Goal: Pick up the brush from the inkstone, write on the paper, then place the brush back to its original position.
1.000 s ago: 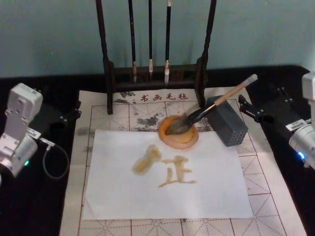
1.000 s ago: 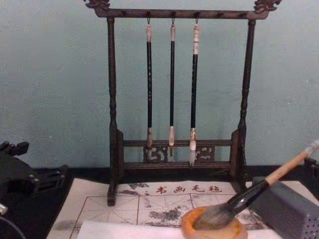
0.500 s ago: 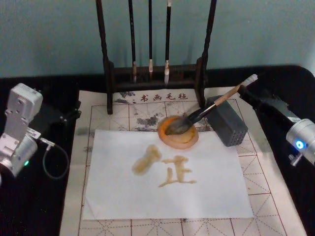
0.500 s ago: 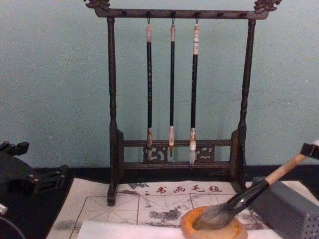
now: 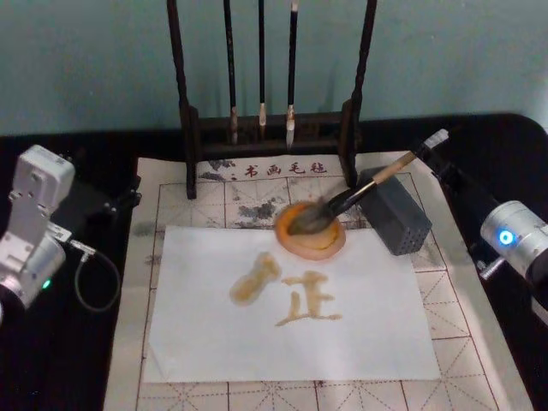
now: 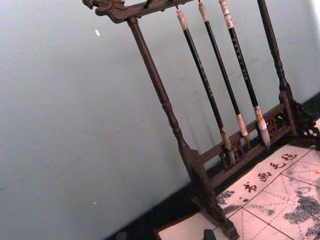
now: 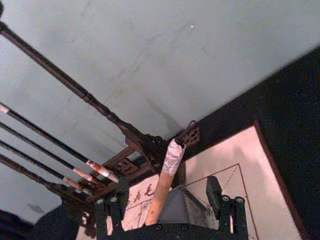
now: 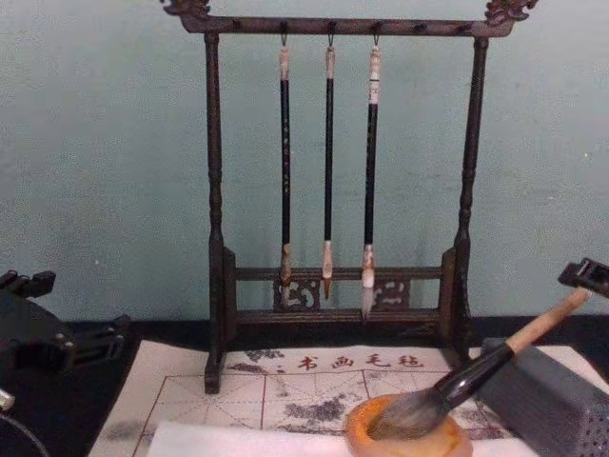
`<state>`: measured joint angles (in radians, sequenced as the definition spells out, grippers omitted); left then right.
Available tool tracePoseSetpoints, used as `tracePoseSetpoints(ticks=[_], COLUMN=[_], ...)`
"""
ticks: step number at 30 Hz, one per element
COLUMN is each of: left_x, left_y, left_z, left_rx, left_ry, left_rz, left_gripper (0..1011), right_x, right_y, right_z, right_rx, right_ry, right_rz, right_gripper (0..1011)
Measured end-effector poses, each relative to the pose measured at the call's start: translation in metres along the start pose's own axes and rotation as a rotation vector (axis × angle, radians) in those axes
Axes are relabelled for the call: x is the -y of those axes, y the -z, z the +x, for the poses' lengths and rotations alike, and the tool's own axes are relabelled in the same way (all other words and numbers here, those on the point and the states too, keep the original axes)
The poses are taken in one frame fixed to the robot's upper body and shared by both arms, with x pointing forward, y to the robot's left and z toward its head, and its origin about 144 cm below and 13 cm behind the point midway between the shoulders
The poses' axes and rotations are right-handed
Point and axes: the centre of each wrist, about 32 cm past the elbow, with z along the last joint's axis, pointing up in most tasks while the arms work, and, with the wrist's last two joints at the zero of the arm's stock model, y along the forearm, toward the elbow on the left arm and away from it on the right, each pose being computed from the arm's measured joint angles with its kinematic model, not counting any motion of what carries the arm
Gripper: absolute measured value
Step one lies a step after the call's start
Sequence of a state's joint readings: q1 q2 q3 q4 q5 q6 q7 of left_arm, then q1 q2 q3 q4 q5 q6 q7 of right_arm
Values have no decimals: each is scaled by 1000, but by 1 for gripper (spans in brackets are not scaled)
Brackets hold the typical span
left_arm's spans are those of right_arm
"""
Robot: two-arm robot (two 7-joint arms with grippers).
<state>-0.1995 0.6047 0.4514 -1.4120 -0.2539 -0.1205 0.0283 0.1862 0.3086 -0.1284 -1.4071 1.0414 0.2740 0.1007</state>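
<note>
Resting on a slant, the brush (image 5: 377, 178) lay with its bushy grey-white bristles down in the inkstone (image 5: 313, 250) at the middle of the head view. Its long axis ran from the dish up toward the upper right. The black ferrule and pale wooden handle leaned on the top edge of the grey ribbed block (image 5: 401, 216), and the white-wrapped end stuck out past it. We saw the same tilt in the chest view, at the lower right.

The inkstone was a small round shallow dish with an orange-tan rim, holding the bristle head over its pale centre. It overlapped the upper edge of the paper (image 5: 214, 342), a smooth white sheet marked with wet tan strokes. Under both lay the beige mat (image 5: 467, 342) with red grid lines and dark ink stains.

At the right of the head view, the right gripper (image 5: 441, 163) sat at the handle's wrapped end. In the right wrist view its black fingers (image 7: 107, 215) stood apart, one on each side of the handle, not closed on it.

Behind, in the upper middle, a dark turned-wood rack (image 8: 214, 190) held three thin black-handled brushes (image 8: 328, 162) hanging tips down. The left gripper (image 5: 107, 201) sat parked at the left edge, off the mat.
</note>
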Motion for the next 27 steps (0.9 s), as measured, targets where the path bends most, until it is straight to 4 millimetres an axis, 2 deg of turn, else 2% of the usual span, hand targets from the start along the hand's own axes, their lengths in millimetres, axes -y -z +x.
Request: tracePoseSetpoints(ticks=[11,27], left_x=[0,0], left_y=[0,0], left_z=[0,0], left_rx=[0,0], left_ry=[0,0], left_rz=[0,0], left_gripper=[1001,1001], right_x=[-11,-27], right_y=[4,5], right_z=[-8,-7], right_rx=[-96,-144], right_ry=[8,20], right_rz=[-22,-36], right_gripper=[1002,1002])
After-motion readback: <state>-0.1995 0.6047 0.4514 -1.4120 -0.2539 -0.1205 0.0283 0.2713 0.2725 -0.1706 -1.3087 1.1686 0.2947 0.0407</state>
